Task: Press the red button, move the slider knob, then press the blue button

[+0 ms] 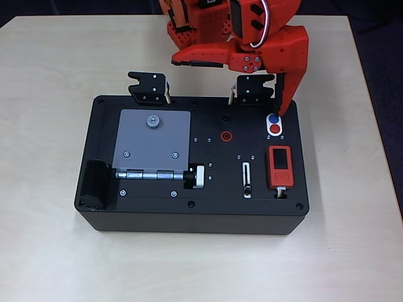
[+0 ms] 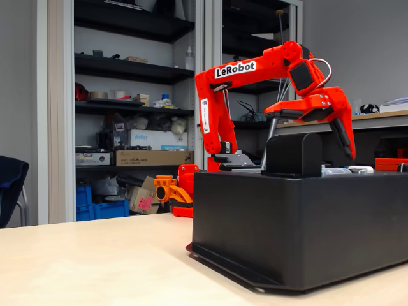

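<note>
The small round glossy red button (image 1: 276, 128) sits in a white oval bezel on the black box's top, near its far right corner in the overhead view, touching the matching glossy blue button (image 1: 272, 118) just behind it. The tiny dark slider knob (image 1: 247, 189) rides at the near end of a narrow white-rimmed slot, toward the box's near edge and left of an orange-red rectangular module with a black screen (image 1: 279, 167).

The orange plastic pincer (image 1: 239, 61) spreads wide: one long tapered finger (image 1: 288, 94) points down with its tip just beside the blue button, while the other juts out leftward, well apart from it. Whether the tip touches the button I cannot tell. In the fixed view the pincer (image 2: 306, 127) hangs over the box's far side.

The matte black rectangular box (image 1: 151, 214) lies mid-desk on the pale wood-grain desk (image 1: 50, 75). It also carries a flat grey metal flap (image 1: 151, 141) with a hinge rod and a silver-and-black cylindrical knob (image 1: 195, 177).
</note>
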You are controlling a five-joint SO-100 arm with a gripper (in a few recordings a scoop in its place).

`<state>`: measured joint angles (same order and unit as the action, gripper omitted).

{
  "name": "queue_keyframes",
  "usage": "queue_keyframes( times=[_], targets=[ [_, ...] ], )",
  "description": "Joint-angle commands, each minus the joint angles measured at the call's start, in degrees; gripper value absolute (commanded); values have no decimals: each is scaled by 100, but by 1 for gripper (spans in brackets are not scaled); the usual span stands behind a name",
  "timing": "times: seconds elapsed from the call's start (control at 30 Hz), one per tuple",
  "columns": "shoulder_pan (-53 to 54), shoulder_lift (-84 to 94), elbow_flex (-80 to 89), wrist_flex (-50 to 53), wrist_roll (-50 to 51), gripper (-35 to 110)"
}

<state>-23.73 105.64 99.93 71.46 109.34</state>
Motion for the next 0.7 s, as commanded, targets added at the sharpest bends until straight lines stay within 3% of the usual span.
queue_keyframes(
  times=[0.0, 0.67],
  targets=[
    [-44, 272, 141, -44, 44, 102],
    [-9, 325, 352, -229, -18, 102]
  ],
)
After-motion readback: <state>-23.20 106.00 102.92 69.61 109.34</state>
